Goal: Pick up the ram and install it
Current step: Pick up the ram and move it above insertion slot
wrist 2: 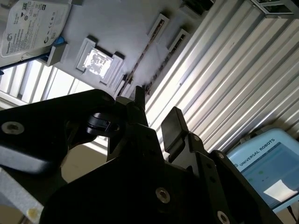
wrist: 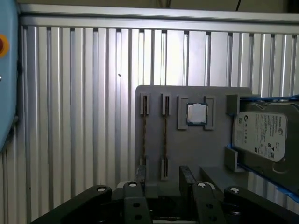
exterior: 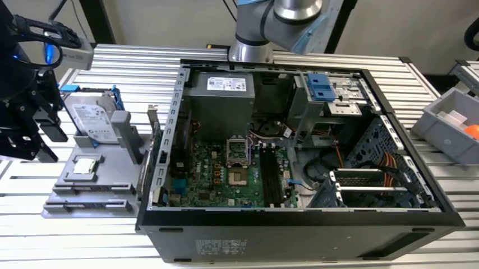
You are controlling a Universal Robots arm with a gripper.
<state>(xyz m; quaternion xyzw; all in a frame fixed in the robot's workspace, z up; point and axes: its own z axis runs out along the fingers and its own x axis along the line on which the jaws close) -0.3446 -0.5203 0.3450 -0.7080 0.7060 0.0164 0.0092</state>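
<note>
**Jaws:** open and empty, with a clear gap between the two black fingers. Poised over one end of the fixture tray (wrist: 205, 154), touching nothing.

**Ram (wrist: 164, 135):** thin stick standing on edge in a tray slot, held by posts at both ends. In line with the jaw gap in the first wrist view. Not yet lifted.

**Second stick (wrist: 144, 133):** same kind, in the parallel slot just beside the ram, on the side away from the processor chip (wrist: 196, 114).

**Hard drive (wrist: 264, 135):** in a blue frame at the tray's far side, beyond the chip.

**Counter (wrist: 74, 116):** ribbed metal, carrying the tray toward its edge on the exterior view's left. Open computer case (exterior: 299, 224) beside the tray, nearer the counter's middle, with the motherboard (exterior: 217, 174) exposed.

**Hazards, as judged:**
- An off-centre descent could put a finger on the ram's thin top edge or on a post, chipping or tilting it.
- The neighbouring stick is close enough to be snagged by the outer finger.
- A skewed grip on so narrow an edge could let the ram rotate or slip.
</note>
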